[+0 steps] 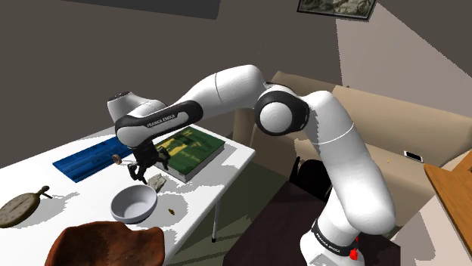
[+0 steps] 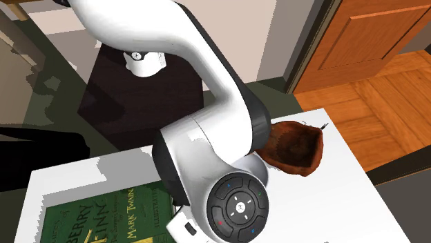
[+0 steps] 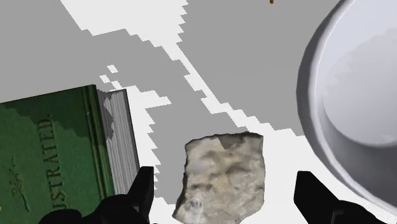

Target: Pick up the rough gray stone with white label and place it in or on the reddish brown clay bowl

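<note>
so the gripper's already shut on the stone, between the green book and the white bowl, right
Not shut: in the wrist view the gripper is open, its fingers standing either side of the stone without touching it. The rest holds: the stone lies between the green book and the white bowl.

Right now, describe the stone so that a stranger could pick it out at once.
Start at the white table and find the green book lying on it. Between that book and the pale grey bowl lies the stone. It is a rough, pale grey lump, the only irregular thing beside a flat book and a smooth round bowl.
</note>
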